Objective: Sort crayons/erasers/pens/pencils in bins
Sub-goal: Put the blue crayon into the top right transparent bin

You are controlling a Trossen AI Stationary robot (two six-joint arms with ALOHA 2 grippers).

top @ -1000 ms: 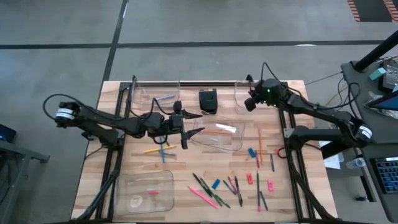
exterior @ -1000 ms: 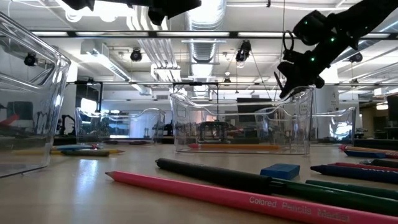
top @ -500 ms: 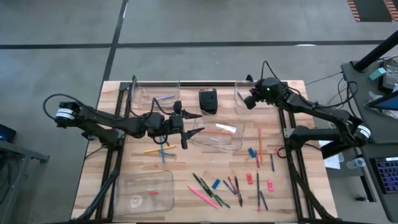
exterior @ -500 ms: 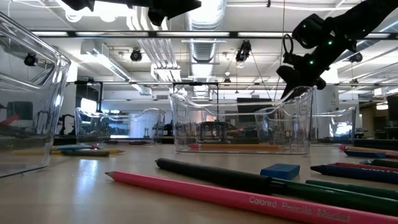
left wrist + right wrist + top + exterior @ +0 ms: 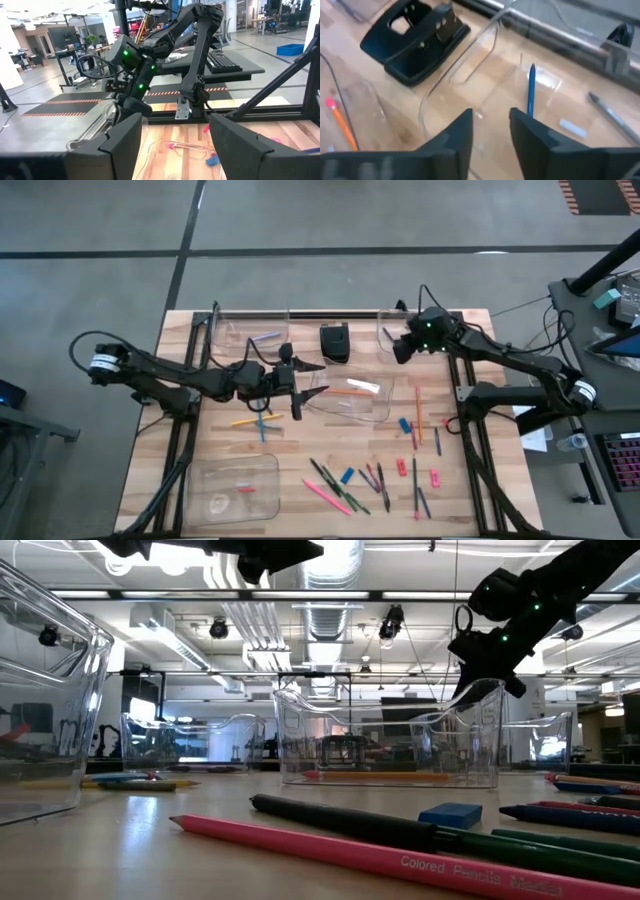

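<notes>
My right gripper hangs open over the far right bin, touching nothing. Beyond its fingers, inside that bin, is a slim blue pen; a grey pen lies farther right. My left gripper waits open and level at the left end of the middle bin, which holds an orange pencil. Loose pencils, crayons and erasers lie on the near right of the table.
A black hole punch stands between the two far bins. The far left bin holds a purple stick; the near left bin holds small pink pieces. Yellow and blue pencils lie under my left arm.
My right gripper has stayed over the far right bin but has rolled and tipped there. In the low view the thin dark stick that pointed down from its fingers no longer shows below them.
</notes>
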